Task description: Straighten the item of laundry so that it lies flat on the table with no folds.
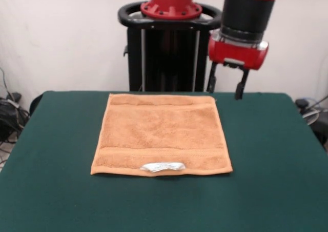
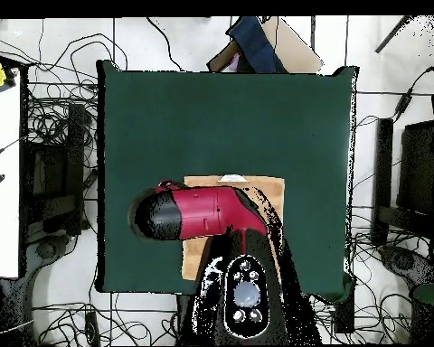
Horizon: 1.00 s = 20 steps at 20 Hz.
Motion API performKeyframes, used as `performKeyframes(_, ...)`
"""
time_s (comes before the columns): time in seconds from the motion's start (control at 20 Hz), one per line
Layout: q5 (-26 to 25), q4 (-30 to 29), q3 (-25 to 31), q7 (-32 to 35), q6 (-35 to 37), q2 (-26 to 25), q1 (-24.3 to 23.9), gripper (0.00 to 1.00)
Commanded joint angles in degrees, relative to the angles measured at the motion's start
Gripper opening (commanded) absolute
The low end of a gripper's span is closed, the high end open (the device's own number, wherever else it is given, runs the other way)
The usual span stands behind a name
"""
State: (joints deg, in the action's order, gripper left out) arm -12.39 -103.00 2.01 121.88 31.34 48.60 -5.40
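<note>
The orange-tan towel [image 1: 161,134] lies spread out flat on the green table [image 1: 271,155], square to its edges, with its white label [image 1: 162,166] on the near hem. No folds show in the front view. My gripper [image 1: 224,92] hangs in the air above the table's far edge, just beyond the towel's far right corner. It is open and empty, clear of the cloth. In the overhead view the arm [image 2: 198,215] covers most of the towel [image 2: 261,194]. The towel's strip beside the label [image 2: 231,177] and a patch at its other end show, and the gripper is hidden under the arm.
The robot's black pedestal [image 1: 169,57] stands behind the table's far edge. Cables [image 2: 58,99] lie on the floor all round the table. A white bench [image 2: 2,181] stands beside it. A cardboard piece and dark cloth [image 2: 257,45] lie past the table's opposite end.
</note>
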Motion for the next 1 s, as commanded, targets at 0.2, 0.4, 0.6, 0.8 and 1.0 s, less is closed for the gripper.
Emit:
performKeyframes(0.2, 5.0, 2.0, 1.1, 8.4, 8.6, 3.0, 3.4, 1.0)
performKeyframes(0.4, 5.5, 4.8, -0.5, 12.3, 9.3, 1.2, 7.0, 1.0)
performKeyframes(0.6, 5.7, 7.1, -2.1, 13.6, 9.5, -0.8, 8.9, 1.0)
performKeyframes(0.8, 6.1, 7.0, -2.9, 13.6, 7.9, -1.9, 9.8, 1.0)
performKeyframes(1.0, 5.7, 6.8, -4.0, 12.5, 6.7, -2.3, 10.0, 1.0)
